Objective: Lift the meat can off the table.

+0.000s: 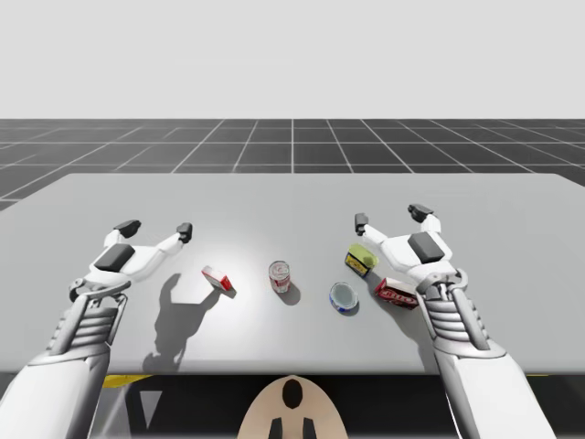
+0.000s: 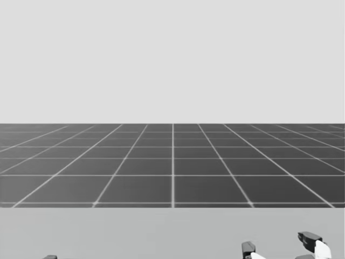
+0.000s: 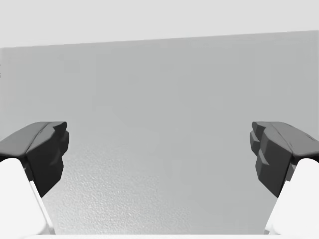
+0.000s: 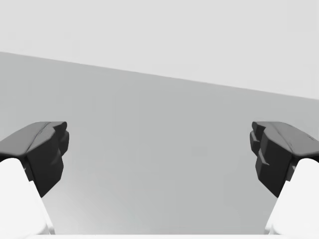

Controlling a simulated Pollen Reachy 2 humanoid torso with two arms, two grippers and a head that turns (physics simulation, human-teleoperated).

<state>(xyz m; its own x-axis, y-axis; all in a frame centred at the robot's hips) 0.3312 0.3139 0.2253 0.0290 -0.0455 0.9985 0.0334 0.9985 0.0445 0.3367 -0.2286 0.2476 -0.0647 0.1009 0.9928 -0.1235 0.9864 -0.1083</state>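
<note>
The left gripper [image 1: 156, 228] and the right gripper [image 1: 391, 217] are hanging over the table [image 1: 292, 197] with jaws spread wide, holding nothing, while the meat can [image 1: 362, 259] is lying just below the left finger of the right jaws, with a blue round tin [image 1: 344, 296], a red box [image 1: 396, 293] and a red-white can [image 1: 279, 275] sitting near it.

A: What is the main surface?
B: A wide, matte, pale grey worktop [image 1: 292, 197] with a straight far edge.
A: And beyond it?
B: A dark floor [image 1: 292, 142], ruled by thin light lines into square tiles, runs flat to a level horizon.
A: Above that?
B: A plain, even, light grey backdrop [image 1: 292, 55].
A: How is the light?
B: Soft. The worktop looks brightest left of its middle, and the shadows on it are grey with blurred edges.
</note>
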